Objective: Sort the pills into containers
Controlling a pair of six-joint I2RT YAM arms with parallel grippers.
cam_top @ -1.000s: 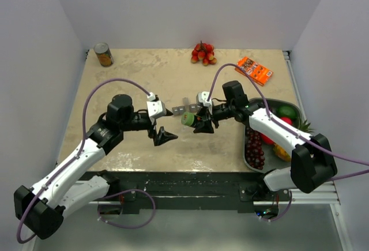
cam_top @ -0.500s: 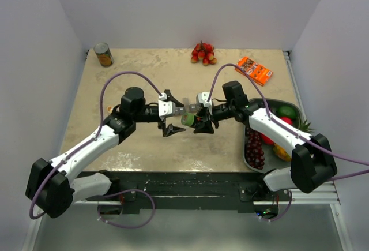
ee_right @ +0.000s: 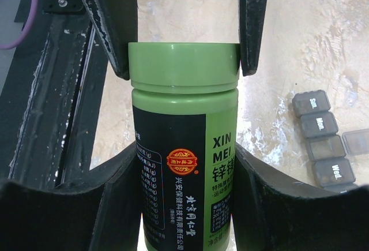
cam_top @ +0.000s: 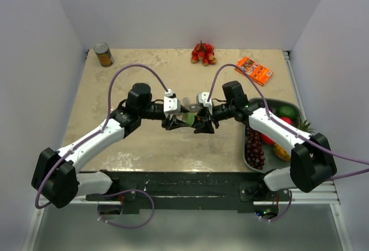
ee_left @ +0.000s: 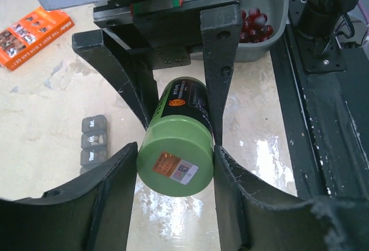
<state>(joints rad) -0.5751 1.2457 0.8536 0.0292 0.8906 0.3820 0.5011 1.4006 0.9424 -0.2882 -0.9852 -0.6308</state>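
The green bottle (ee_right: 173,118) was held horizontally over the bench (cam_top: 132,72). The right end effector (ee_right: 183,156) was grasping the bottle's body, and the left end effector (ee_left: 176,156) was clenched around its cap. The containers (ee_left: 92,141) lay flat on the bench just beside the green bottle, apart from it.

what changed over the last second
The left gripper swung in from the near left to the middle, and its fingers now flank the cap of the green bottle; whether it grips yet is unclear. The right gripper stayed shut on the bottle's body. The pill organiser and tin can did not move.
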